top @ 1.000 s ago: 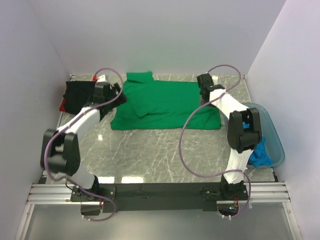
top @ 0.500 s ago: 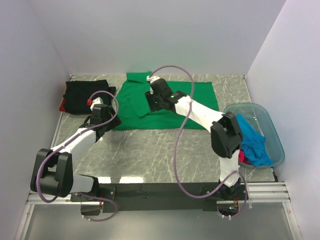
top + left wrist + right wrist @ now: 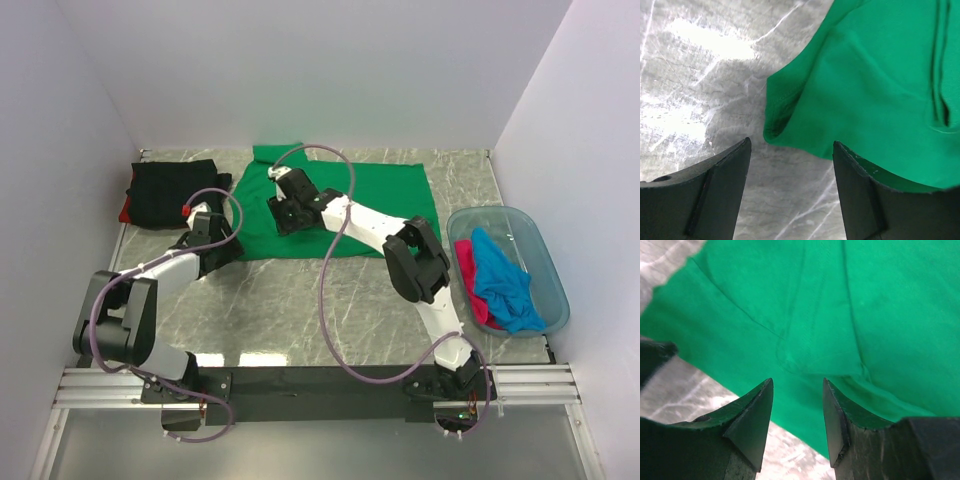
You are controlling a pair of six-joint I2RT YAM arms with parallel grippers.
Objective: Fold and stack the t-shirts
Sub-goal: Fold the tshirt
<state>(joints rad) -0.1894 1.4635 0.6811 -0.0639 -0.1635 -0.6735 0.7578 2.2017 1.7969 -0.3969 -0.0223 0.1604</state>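
Plan view with two wrist insets. The grey marbled tabletop (image 3: 300, 300) is sitting walled on three sides, and its near half is giving both my arms room to swing.

The green t-shirt (image 3: 395, 195) is lying spread flat across the far middle, its left part folded in over itself. My right arm is bending sharply at the elbow and stretching far and leftward over this shirt. The right claw (image 3: 284, 214) is pointing down over the folded part, its jaws standing moderately apart above green cloth and gripping nothing.

My left arm is lying low, with its forearm running rightward. The left claw (image 3: 222, 250) is hovering at the shirt's near left corner with its jaws wide. Only bare stone is showing between my fingers (image 3: 720, 190), and the corner hem is curling just ahead of the gap.

The translucent blue tub (image 3: 552, 310) is standing at the right edge, holding a blue t-shirt (image 3: 505, 285) and a pink t-shirt (image 3: 468, 272).

The folded black t-shirt (image 3: 170, 190) is resting in the far left corner, just beside the green one. A red t-shirt (image 3: 125, 212) is peeking out beneath it.
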